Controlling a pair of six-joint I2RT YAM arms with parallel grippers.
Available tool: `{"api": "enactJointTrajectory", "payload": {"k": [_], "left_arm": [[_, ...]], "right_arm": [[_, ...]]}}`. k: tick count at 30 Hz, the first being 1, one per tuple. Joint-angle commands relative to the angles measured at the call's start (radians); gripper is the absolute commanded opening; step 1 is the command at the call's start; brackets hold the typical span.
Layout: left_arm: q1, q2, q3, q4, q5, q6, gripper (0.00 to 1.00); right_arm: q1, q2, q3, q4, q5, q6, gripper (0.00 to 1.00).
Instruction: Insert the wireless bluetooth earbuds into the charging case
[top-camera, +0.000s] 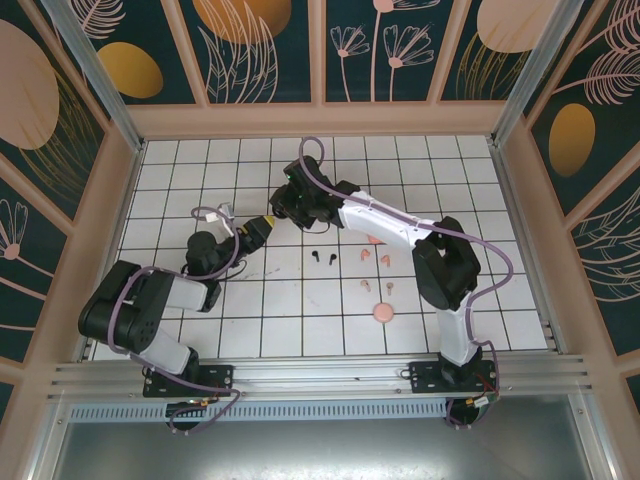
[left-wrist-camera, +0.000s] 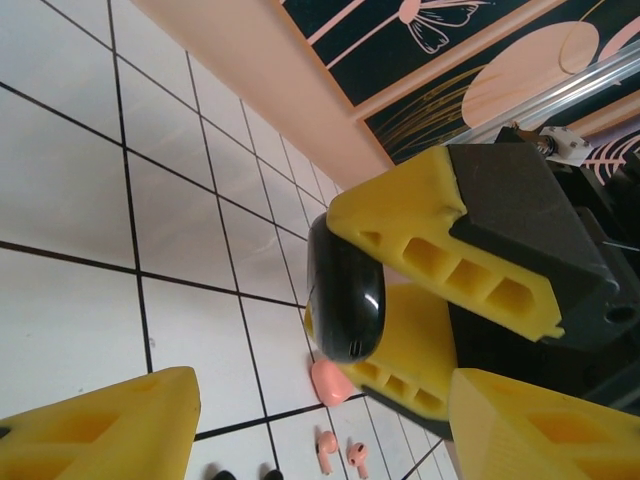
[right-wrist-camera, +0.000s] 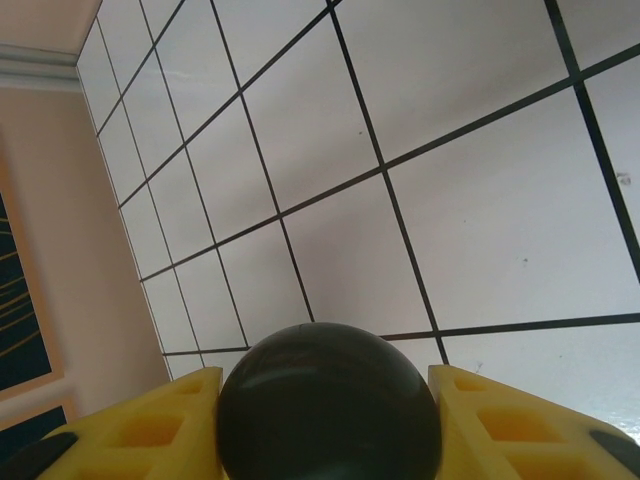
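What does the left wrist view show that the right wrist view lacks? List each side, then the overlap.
Left wrist: two pink earbuds lying near the bottom edge, and floral panels at the top. Right wrist: a close look from behind the right gripper, along its yellow fingers. Both: the black charging case clamped by that gripper, over the white tiled floor.

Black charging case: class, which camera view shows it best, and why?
Left wrist view: the black charging case appears side-on, clamped in the right end effector. The right wrist view crops its rounded end between the fingers; the top external view leaves it too small to discern.
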Motion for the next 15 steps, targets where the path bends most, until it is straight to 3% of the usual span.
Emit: {"api": "enactJointTrajectory", "payload": {"k": [1, 15], "left_arm": [[-0.018, 0.036, 0.034, 0.086, -0.013, -0.011, 0.64], [-0.037, 0.171, 0.077, 0.209, -0.037, -0.051, 0.55]], "right_arm": [[0.008, 0.013, 0.026, 0.025, -0.013, 0.018, 0.41], [0.016, 0.009, 0.008, 0.033, -0.017, 0.02, 0.41]]}}
